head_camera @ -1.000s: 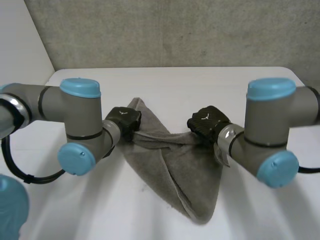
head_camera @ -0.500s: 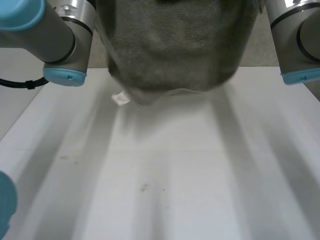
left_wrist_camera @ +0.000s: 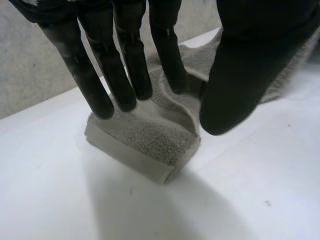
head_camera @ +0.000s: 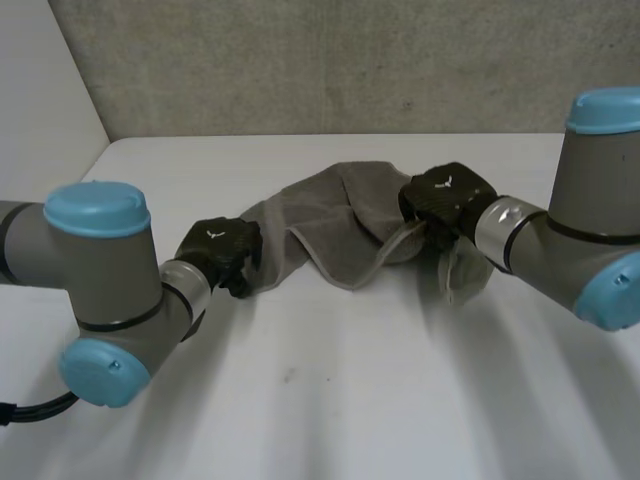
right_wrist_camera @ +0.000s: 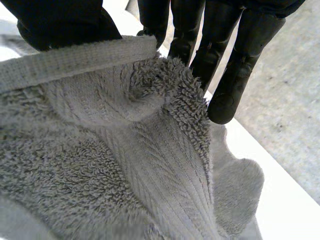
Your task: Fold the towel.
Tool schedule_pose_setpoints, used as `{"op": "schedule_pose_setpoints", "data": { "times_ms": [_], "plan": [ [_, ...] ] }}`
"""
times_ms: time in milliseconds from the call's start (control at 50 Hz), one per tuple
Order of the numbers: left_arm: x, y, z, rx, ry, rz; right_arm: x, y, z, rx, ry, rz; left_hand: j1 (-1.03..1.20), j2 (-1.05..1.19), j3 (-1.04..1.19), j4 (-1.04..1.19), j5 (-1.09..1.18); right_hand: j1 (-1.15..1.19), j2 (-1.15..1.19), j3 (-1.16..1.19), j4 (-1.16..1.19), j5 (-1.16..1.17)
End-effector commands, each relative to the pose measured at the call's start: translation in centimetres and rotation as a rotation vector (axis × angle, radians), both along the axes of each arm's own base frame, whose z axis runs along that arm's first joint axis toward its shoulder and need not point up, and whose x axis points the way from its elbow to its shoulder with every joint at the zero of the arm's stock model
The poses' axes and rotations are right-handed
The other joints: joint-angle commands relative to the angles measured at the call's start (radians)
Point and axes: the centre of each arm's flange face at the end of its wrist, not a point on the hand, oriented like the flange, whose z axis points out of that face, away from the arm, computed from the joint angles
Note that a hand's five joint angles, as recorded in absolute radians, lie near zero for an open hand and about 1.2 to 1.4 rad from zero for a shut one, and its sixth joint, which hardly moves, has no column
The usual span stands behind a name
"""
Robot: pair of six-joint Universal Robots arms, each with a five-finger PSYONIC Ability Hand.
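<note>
Towel is held bunched over the far surface, one end under the opening left hand, the other pinched by the right hand, presumably to be spread for folding.

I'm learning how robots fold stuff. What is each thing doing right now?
towel: not folded yet, bunched up, between the two hands.
left hand: opening, fingers and thumb apart over a corner of the towel.
right hand: shut, pinching the towel's hemmed edge at the other end.
</note>
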Motion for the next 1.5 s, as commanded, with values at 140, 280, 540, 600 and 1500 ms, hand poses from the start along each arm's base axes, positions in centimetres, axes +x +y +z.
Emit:
{"op": "schedule_pose_setpoints", "data": {
  "times_ms": [140,280,540,600,1500],
  "plan": [
    [-1.4,-2.0,1.7,-0.127,0.183,0.016,-1.0,2.5,3.9,-0.081,-0.041,0.013,-0.380,-0.379,-0.381,-0.386,-0.387,0.005,0.184,0.184,0.179,0.187],
    [-4.7,-1.1,0.5,-0.118,0.229,-0.064,-1.6,4.2,7.9,-0.170,-0.093,0.014,-0.471,-0.470,-0.472,-0.477,-0.478,0.005,0.184,0.184,0.179,0.187],
    [-7.4,-0.6,-2.8,-0.056,0.223,-0.175,-2.4,6.5,13.1,-0.288,-0.180,0.014,-0.474,-0.473,-0.475,-0.480,-0.481,0.005,0.184,0.184,0.179,0.187],
    [-7.7,-1.1,-2.8,-0.067,0.231,-0.174,-2.5,6.8,13.6,-0.298,-0.184,0.013,-0.463,-0.462,-0.463,-0.469,-0.469,0.005,0.184,0.184,0.179,0.187],
    [3.2,-2.4,7.3,-0.182,0.008,0.061,-4.8,5.3,12.2,-0.209,-0.122,-0.069,0.670,0.671,0.669,0.664,0.663,0.005,0.184,0.184,0.179,0.187]
  ]
}}
